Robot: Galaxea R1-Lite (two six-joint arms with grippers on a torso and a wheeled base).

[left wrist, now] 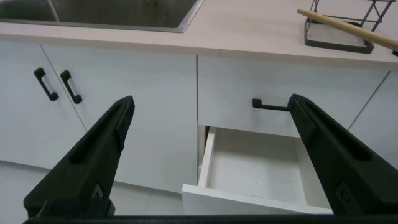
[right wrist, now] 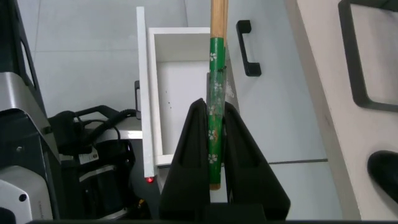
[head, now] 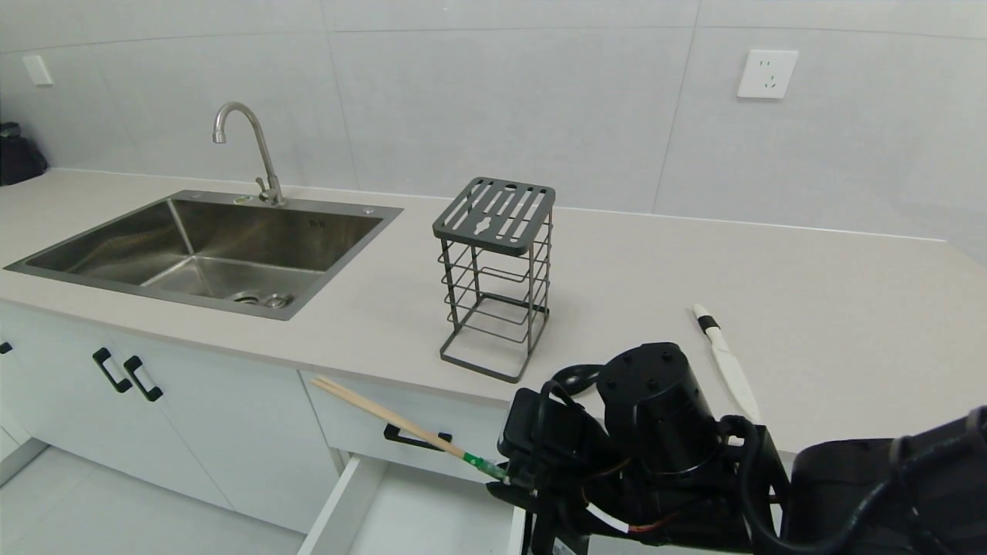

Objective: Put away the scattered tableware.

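two chopsticks gripped in the right pincer, jutting far past its tips

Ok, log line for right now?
right gripper: shut on chopsticks | left gripper: open | drawer: open | knife: on counter

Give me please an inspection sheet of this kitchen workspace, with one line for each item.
Surface: pale countertop, dry-looking, no spills visible.
Job's things: chopsticks held in front of the counter edge; white knife lying flat on the counter; drawer pulled open below.
Clutter: wire rack standing upright on the counter.
End effectors: right end effector shut on the chopsticks' green end; left end effector open, holding nothing, facing the drawer.
Cables: black cables along the right arm.
Surroundings: sink with faucet; wall socket on the tiled wall.
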